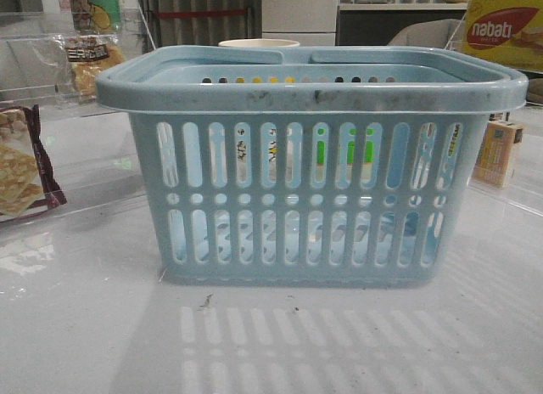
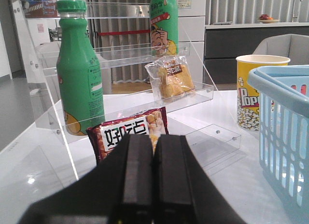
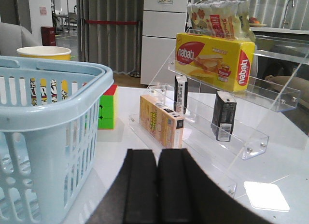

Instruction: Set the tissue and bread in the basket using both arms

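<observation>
The light-blue basket [image 1: 314,199] stands mid-table, and shows in the left wrist view [image 2: 285,132] and the right wrist view [image 3: 43,113]. The bread [image 2: 173,79], a clear pack with a dark label, leans on a clear shelf step beyond my left gripper [image 2: 153,137], which is shut and empty. The bread also shows at the far left in the front view [image 1: 89,63]. The tissue [image 3: 223,115], a dark pack, stands on a clear shelf step beyond my right gripper [image 3: 157,150], which is shut and empty. Neither gripper shows in the front view.
A maroon-edged cracker pack [image 2: 130,130] lies just ahead of the left gripper. Two green bottles [image 2: 79,69] stand on the left shelf; a popcorn cup [image 2: 258,91] stands behind the basket. On the right are a yellow-orange carton [image 3: 161,121], a colour cube [image 3: 108,108], a narrow dark pack [image 3: 181,92] and a yellow wafer box [image 3: 215,60].
</observation>
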